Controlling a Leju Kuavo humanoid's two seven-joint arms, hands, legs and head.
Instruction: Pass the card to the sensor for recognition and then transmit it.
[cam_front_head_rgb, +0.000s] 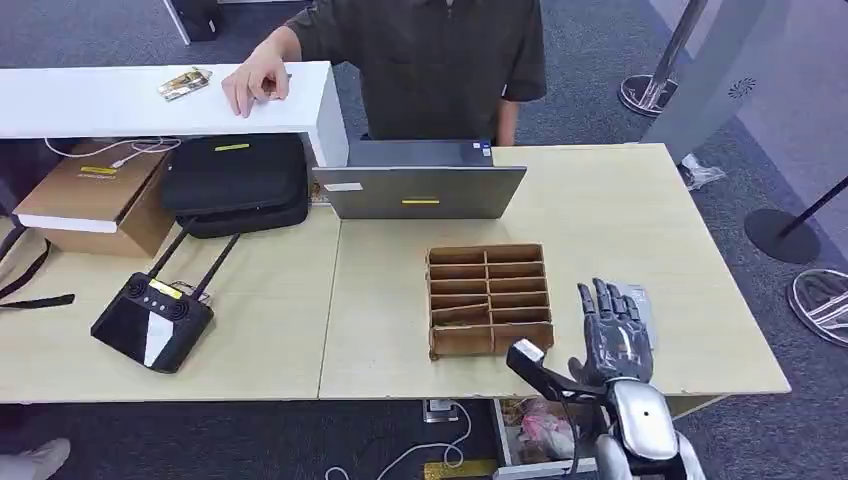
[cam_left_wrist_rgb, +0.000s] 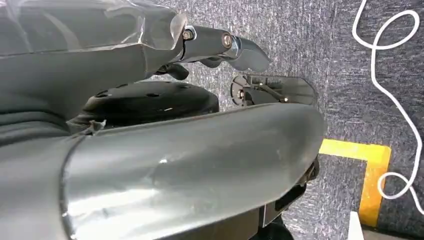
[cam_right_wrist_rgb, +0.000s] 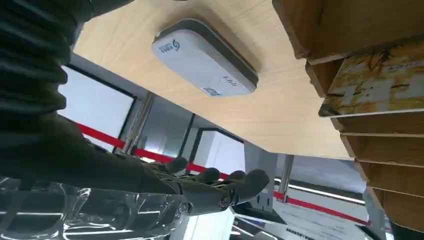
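Right hand hovers near the counter's front right edge, fingers spread, holding nothing. Card sits in the wooden rack; a clumsy reach could jam it against the dividers.

Taking the cardboard divider rack as landmark: bare tabletop lies open to its right, where the right hand hovers with fingers spread over the grey sensor. Behind the rack, a laptop blocks the way toward the person. Left of the rack, bare table runs to a black controller with raised antennas.
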